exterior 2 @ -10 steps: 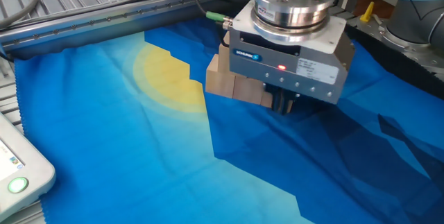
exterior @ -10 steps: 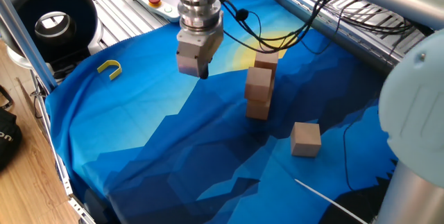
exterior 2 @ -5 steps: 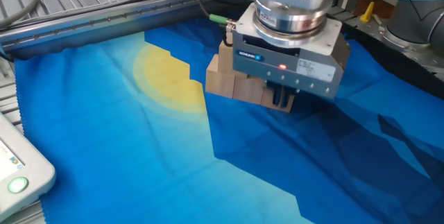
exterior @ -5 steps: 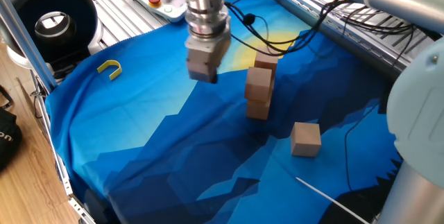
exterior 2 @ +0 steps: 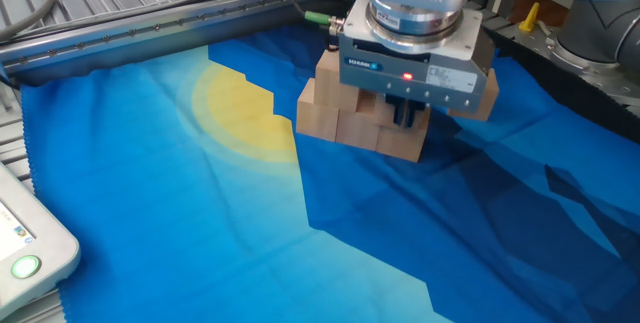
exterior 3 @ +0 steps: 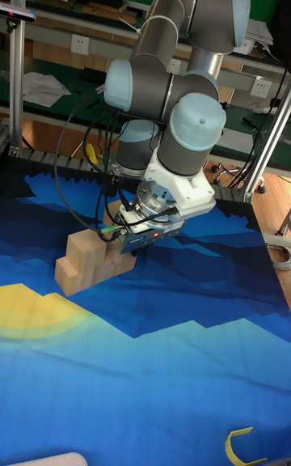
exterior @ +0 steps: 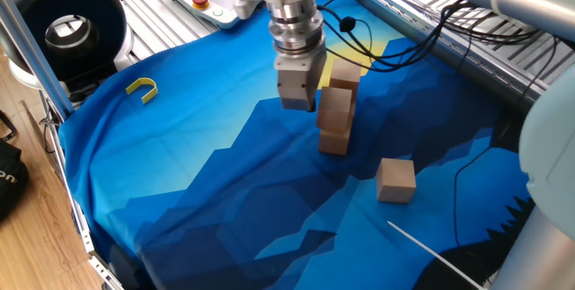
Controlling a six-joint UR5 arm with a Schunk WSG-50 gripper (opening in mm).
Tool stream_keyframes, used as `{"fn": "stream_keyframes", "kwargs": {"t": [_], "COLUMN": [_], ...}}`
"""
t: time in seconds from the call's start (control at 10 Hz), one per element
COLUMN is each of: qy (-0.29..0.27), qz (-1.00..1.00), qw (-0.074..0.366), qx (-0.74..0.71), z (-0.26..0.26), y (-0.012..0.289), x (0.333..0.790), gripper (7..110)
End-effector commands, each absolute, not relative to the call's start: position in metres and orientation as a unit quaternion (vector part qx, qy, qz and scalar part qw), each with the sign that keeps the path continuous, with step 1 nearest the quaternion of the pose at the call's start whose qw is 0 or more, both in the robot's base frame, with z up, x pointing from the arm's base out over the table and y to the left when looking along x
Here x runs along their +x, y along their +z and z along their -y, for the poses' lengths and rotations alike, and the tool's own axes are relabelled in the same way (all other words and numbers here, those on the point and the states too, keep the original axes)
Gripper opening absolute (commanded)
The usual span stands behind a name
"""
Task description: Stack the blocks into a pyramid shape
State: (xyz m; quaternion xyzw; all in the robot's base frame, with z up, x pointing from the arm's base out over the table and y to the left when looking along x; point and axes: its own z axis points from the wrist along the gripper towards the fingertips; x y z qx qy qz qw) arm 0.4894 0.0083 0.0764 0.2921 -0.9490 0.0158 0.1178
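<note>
1. While the pyramid lacks its last piece, start with the gripper: hangs low over the blue cloth, just beside the stack of blocks, on the side facing the yellow U-shaped piece.
2. Shows, in the other fixed view, dark fingers close together with nothing between them; judged closed and empty, since that gap looks far narrower than a block.
3. Finds the stack as a short straight row with a second layer on top, stepped like a staircase in the tall fixed view, and seen almost end-on in one fixed view.
4. Leaves one loose block flat on the cloth, well apart from the stack, beyond the row's near end and toward the front right of that view.
5. Turns on this relation: from the jaws, the loose block lies past the stack and off to the other side, so a straight low path would cross the stacked blocks. Calls, by this reading, for a rise or a swing round the near end first, then opening before descent. Offers no long axis to line up with, being a cube; only its faces need squaring to the fingers.
6. Differs from the earlier frames in one thing: sat close to the stack, and has since shifted a little closer to stand right alongside it. Shows stack, loose block and yellow piece all unmoved.
</note>
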Motion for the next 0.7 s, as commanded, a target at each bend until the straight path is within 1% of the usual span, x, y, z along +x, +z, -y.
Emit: {"fn": "stream_keyframes", "kwargs": {"t": [0.0,0.6], "qy": [0.013,0.003], "qz": [0.949,0.951], "qw": [0.119,0.115], "qx": [0.293,0.289], "z": [-0.0033,-0.0067], "y": [0.0805,0.0787], "x": [0.4845,0.4861], "gripper": [7,7]}}
